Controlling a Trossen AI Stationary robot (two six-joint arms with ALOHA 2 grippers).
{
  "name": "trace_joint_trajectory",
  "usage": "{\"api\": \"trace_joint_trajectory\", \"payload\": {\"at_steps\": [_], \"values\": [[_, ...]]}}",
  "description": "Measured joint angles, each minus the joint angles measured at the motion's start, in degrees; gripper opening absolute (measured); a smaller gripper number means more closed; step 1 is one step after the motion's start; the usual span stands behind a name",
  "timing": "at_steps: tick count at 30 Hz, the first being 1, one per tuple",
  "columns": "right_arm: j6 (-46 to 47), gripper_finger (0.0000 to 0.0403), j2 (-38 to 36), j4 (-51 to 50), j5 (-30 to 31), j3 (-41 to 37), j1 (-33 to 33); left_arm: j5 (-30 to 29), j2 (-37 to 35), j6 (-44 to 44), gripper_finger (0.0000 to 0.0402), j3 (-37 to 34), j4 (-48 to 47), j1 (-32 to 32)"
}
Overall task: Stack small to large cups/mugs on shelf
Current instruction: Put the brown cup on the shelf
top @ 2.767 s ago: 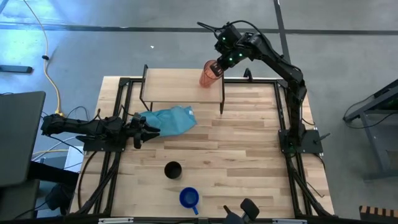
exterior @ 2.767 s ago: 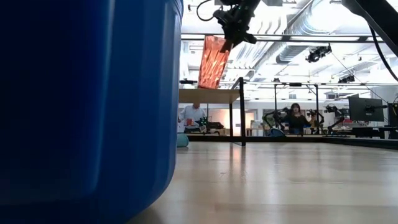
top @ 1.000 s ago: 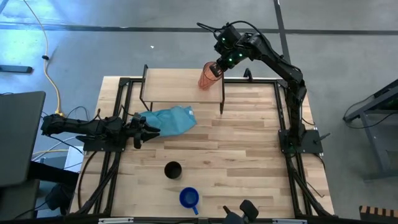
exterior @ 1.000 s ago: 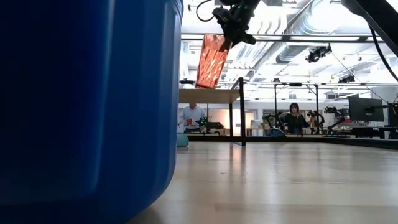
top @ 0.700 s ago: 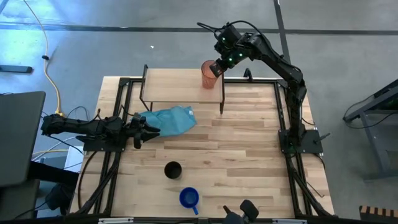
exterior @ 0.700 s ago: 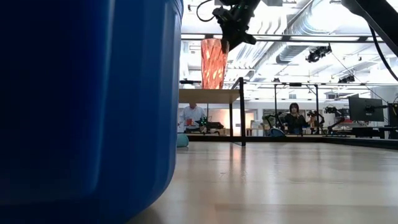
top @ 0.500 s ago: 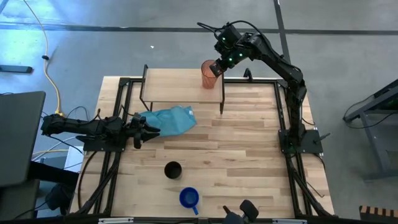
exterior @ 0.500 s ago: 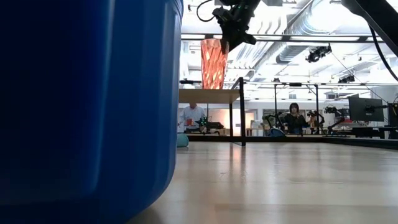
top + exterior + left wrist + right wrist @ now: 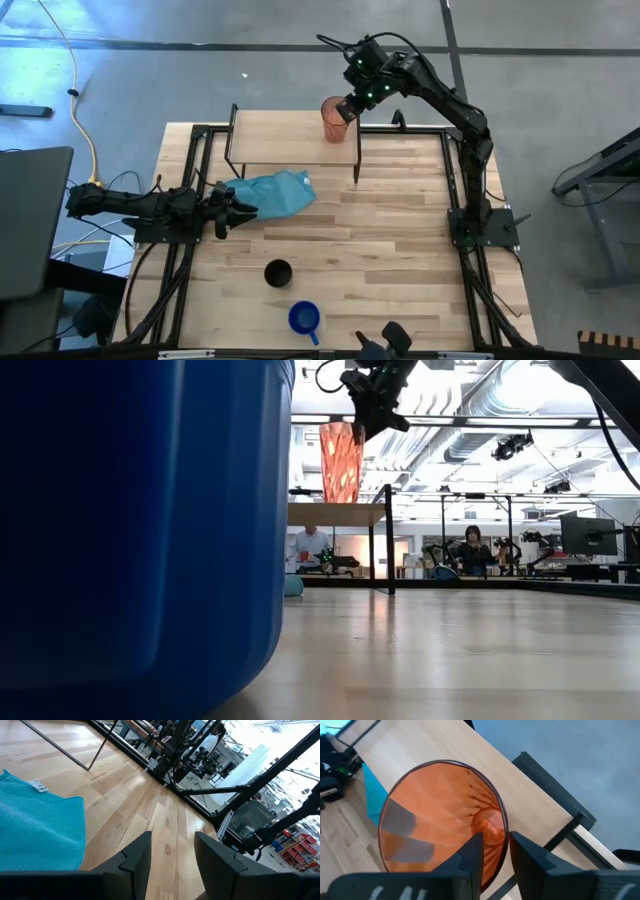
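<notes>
The red-orange tumbler (image 9: pixel 335 118) (image 9: pixel 341 460) stands upright, on its base, at the right end of the shelf (image 9: pixel 280 138). My right gripper (image 9: pixel 495 842) is open above it. One finger is inside the rim and one outside. On the near part of the table stand the black cup (image 9: pixel 278 273) and the blue mug (image 9: pixel 304 318). The mug fills the left of the low view (image 9: pixel 140 530). My left gripper (image 9: pixel 240 212) (image 9: pixel 172 837) waits open at the table's left, beside the teal cloth (image 9: pixel 275 192). My right gripper comes at the tumbler slanting down from the far right. Its fingers (image 9: pixel 470 855) stand on either side of the wall at the rim (image 9: pixel 504 827). I cannot tell whether either finger touches the wall.
The shelf's black legs (image 9: pixel 358 160) stand on the far part of the table. The teal cloth lies in front of the shelf, left of centre. Bare wood lies between the shelf and the two cups. People sit in the room beyond the table (image 9: pixel 472 550).
My right gripper has opened and let go of the tumbler without moving away. The tumbler, which leaned in the hold a second ago, has settled upright on the shelf's right end.
</notes>
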Motion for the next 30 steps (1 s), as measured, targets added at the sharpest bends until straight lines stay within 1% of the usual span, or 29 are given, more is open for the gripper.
{"api": "trace_joint_trajectory", "payload": {"at_steps": [7,14,27,30], "values": [[0.1,0.0101,0.0,0.1,-0.4,0.0,0.0,0.0,0.0,0.0,0.0138,0.0,0.0,0.0],[0.3,0.0119,0.0,0.1,1.1,0.0,0.0,0.0,0.0,0.0,0.0138,0.0,0.0,0.0],[0.3,0.0122,1.6,0.0,-0.1,0.0,0.0,0.1,0.0,-0.4,0.0138,0.0,0.0,0.0],[0.3,0.0122,1.6,1.5,0.1,0.0,0.0,0.7,0.0,-0.4,0.0138,0.0,-0.1,0.0]]}}
